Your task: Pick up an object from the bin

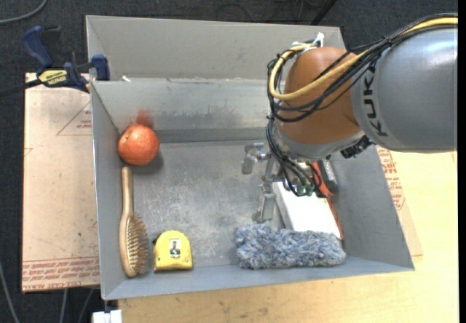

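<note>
Bin (pixel 211 190) holds ball (pixel 138 145), hairbrush (pixel 133 241), tape measure (pixel 173 251), cloth (pixel 288 249), white box (pixel 312 215); jaws' state unclear.

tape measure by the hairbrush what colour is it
The tape measure is yellow, clearest in the camera view.

A KUKA arm, its wrist under an orange cover (pixel 317 96), reaches into a grey metal bin (pixel 182 107) from three o'clock, its claw (pixel 264 194) pointing down near the centre of the floor. Just beside the claw, at four o'clock, lies a white box (pixel 309 214), touching a fluffy blue-grey mop head (pixel 289 247) at five o'clock. An orange ball (pixel 138 145) sits at ten o'clock. Below it a wooden hairbrush (pixel 131 230) lies along the left wall, with a yellow tape measure (pixel 173 251) just beside it at seven o'clock.
</note>
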Controlling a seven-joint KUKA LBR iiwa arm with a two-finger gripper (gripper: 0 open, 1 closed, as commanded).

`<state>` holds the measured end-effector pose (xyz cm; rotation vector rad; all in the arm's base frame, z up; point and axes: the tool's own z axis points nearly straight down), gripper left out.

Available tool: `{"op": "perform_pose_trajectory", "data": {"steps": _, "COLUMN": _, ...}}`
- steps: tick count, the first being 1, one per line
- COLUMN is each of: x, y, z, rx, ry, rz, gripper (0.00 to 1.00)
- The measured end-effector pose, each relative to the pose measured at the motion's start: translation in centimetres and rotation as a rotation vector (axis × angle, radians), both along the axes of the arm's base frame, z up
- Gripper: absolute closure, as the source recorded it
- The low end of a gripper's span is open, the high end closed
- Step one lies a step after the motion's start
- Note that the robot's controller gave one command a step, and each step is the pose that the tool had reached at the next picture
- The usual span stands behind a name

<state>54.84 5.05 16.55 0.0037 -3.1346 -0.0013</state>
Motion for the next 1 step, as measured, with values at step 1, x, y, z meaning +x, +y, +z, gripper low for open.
{"op": "perform_pose_trajectory", "data": {"steps": 1, "x": 0.15, "y": -0.02, "z": 0.47, "rx": 0.000, "ry": -0.008, "rz": -0.001, "gripper": 0.00}}
